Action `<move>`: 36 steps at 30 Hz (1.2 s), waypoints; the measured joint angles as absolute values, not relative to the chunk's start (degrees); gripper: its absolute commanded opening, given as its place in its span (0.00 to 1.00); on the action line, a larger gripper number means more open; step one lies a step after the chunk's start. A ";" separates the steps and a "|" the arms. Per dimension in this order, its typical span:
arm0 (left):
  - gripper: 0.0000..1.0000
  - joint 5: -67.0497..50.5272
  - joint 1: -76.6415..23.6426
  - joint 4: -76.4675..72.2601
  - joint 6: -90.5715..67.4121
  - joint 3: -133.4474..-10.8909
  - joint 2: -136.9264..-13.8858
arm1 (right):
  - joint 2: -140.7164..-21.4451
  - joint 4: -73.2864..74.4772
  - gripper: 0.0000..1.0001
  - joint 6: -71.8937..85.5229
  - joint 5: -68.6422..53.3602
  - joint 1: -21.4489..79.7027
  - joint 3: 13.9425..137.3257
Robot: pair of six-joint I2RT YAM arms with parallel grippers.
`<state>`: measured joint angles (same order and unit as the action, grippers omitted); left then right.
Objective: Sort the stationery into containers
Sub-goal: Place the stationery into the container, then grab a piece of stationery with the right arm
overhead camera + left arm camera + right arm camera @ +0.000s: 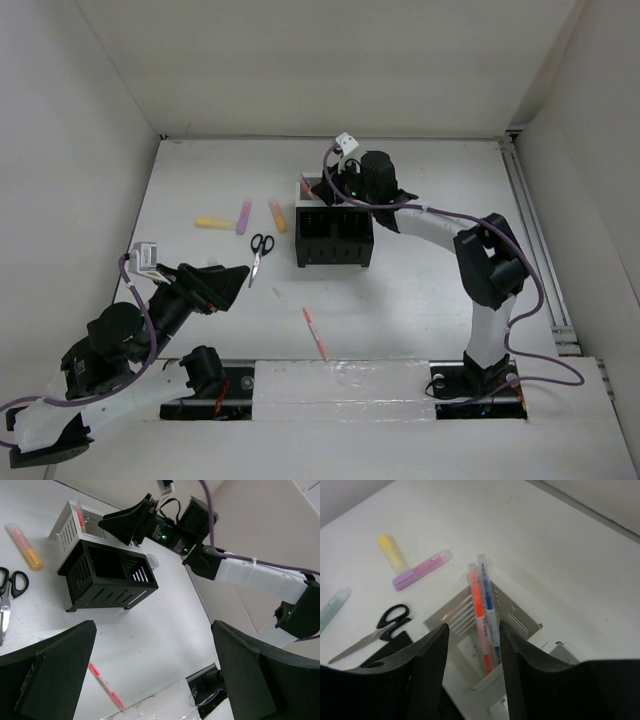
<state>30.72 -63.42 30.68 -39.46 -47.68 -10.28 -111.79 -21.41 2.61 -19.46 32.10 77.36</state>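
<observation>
Down at the lower left of the overhead view, the left pincer (232, 288) hangs with its jaws spread wide and nothing between them. The black-handled scissors (259, 252) lie just up and right of its tips, apart from them. The red pen (316, 333) lies further right, near the table's (440, 290) bottom edge. Above the scissors, a yellow highlighter (212, 223), a pink highlighter (243, 217) and an orange highlighter (278, 215) lie in a loose row left of the organiser. The right wrist view adds a pale green highlighter (332, 610) at its left edge, hard to make out from overhead. The left wrist view alone shows a small round grey item (151, 560) on the table just beside the upper right corner of the black compartments (107, 577). Behind them stands a white compartment (517, 612); overhead the arm covers most of it, but the right wrist view looks straight in, where an orange pen (477, 605) and a blue pen (487, 595) stand leaning together. The right pincer (473, 626) hovers over this compartment with its jaws parted, one on each side of the two pens. A gap shows beside the orange pen, and whether the other finger touches the blue pen I cannot tell.
</observation>
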 measured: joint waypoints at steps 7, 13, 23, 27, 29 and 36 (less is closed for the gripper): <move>1.00 31.55 -63.44 30.89 -39.70 -47.68 -10.50 | -99.46 -19.81 0.88 3.07 -17.47 34.04 74.13; 1.00 35.97 -63.44 33.91 -44.12 -47.72 -10.61 | -90.35 -5.58 1.00 7.16 -2.42 43.03 75.42; 1.00 49.67 -63.42 55.46 -68.03 -54.41 -29.17 | -74.22 19.11 0.96 20.82 17.23 63.70 62.28; 1.00 49.71 -63.44 58.61 -73.06 -54.87 -39.53 | -71.81 23.20 0.93 26.15 18.65 68.05 57.52; 1.00 49.01 -63.59 57.28 -73.67 -54.17 -41.74 | -72.88 24.08 0.91 28.40 18.39 69.78 55.90; 1.00 46.52 -63.66 50.57 -73.56 -52.31 -40.49 | -80.36 24.56 0.91 33.74 18.59 72.69 53.39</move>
<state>46.52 -63.66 50.57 -73.56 -52.31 -40.49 -80.36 24.56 33.74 18.59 72.69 53.39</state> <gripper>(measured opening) 0.997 0.915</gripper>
